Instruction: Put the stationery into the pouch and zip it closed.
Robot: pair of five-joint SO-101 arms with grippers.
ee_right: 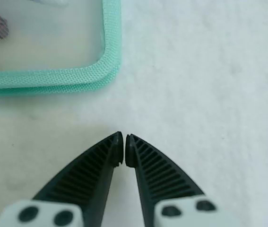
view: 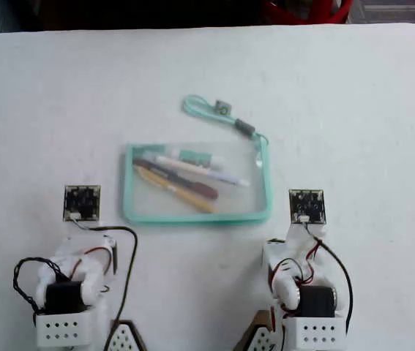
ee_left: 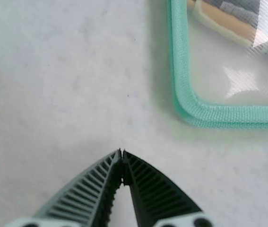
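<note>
The left gripper point(ee_left: 122, 153) sits low over the white table point(view: 353, 110), just off the near left corner of the flat clear plastic pouch with mint-green fabric edging point(view: 192, 218). It does not touch the pouch. Its 2 dark ribbed fingers point(ee_left: 93, 191) meet at the tips and hold nothing.

The pouch lies flat between the 2 arms. Inside it, all slanted, are 3 long pieces: a yellow pencil point(view: 174, 191) nearest the pouch's near edge, a dark red pen point(view: 185, 183) beside it, and a white pen point(view: 207, 172) toward the far edge. A small green-and-white piece point(view: 192, 156) lies by that far edge.

From the pouch's far right corner, a mint-green cord with a dark clasp point(view: 245, 127) curls away beyond the far edge. I cannot tell whether the zip is shut.

The right gripper point(ee_right: 124, 139) sits just off the pouch's near right corner, apart from it, with its tips together and empty.
</note>
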